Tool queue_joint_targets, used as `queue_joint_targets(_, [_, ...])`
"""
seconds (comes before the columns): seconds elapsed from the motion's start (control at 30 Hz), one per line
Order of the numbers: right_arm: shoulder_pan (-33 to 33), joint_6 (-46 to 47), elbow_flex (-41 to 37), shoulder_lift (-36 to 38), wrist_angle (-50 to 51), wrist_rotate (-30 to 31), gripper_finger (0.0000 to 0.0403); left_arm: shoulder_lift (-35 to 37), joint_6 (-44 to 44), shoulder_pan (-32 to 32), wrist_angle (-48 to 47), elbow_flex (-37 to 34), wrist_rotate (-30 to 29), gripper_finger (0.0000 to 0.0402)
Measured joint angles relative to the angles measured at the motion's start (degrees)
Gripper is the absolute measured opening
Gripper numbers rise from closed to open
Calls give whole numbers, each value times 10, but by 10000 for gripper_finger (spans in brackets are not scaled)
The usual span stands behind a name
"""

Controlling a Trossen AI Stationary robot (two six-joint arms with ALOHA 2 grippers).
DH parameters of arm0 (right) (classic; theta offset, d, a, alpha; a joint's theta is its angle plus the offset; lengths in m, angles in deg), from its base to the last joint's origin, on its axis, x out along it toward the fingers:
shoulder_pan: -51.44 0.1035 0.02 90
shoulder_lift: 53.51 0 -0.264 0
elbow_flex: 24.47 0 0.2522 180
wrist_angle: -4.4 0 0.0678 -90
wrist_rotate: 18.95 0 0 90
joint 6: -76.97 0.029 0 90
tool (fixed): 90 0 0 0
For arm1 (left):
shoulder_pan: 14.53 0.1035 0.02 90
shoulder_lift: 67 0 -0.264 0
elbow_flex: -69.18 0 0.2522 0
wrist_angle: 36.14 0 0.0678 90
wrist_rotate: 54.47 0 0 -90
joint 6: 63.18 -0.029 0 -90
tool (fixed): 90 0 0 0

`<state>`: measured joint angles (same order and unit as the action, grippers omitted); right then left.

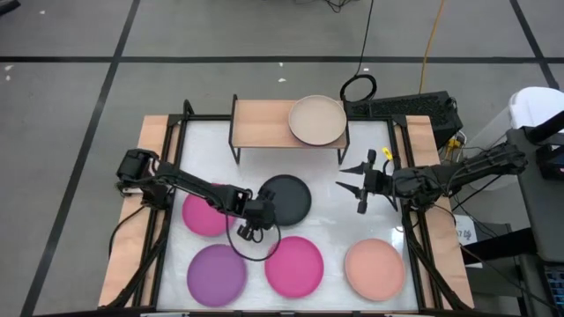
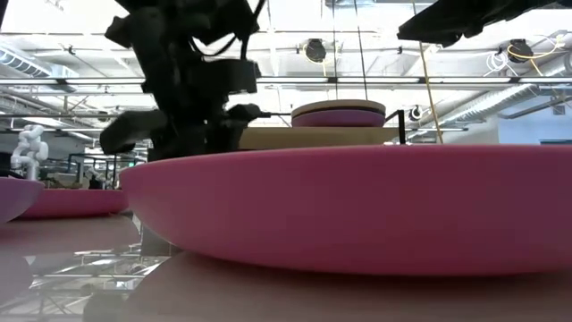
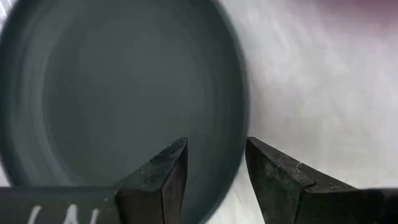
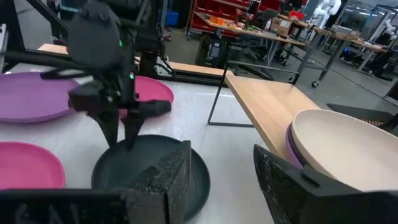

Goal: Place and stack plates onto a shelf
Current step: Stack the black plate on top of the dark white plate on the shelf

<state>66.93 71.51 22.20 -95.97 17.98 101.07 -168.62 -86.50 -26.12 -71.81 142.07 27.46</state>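
Straddling dark grey plate (image 3: 118,106) rim, left fingers (image 3: 163,177) parted.

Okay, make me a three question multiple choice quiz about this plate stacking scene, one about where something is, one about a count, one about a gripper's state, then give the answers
1. Where on the shelf is the beige plate?
A. right end
B. left end
C. under it

2. How many plates lie on the white table, off the shelf?
A. three
B. five
C. seven

3. How is the left gripper at the dark grey plate?
A. shut above its centre
B. open, one finger on each side of its rim
C. far away from it

Answers: 1 A, the high view shows it at the right end. 2 B, two magenta, one purple, one salmon, one dark grey. 3 B, the left wrist view shows the rim between spread fingers.
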Motion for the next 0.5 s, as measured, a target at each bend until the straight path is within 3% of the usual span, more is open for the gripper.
queue_joint_targets(0.2, [0, 1, -5, 0, -6, 0, 155, -18, -1, 7, 11, 0, -13, 151])
queue_joint_targets(0.5, [0, 1, -5, 0, -10, 0, 155, -19, -7, 7, 16, 0, -20, 21])
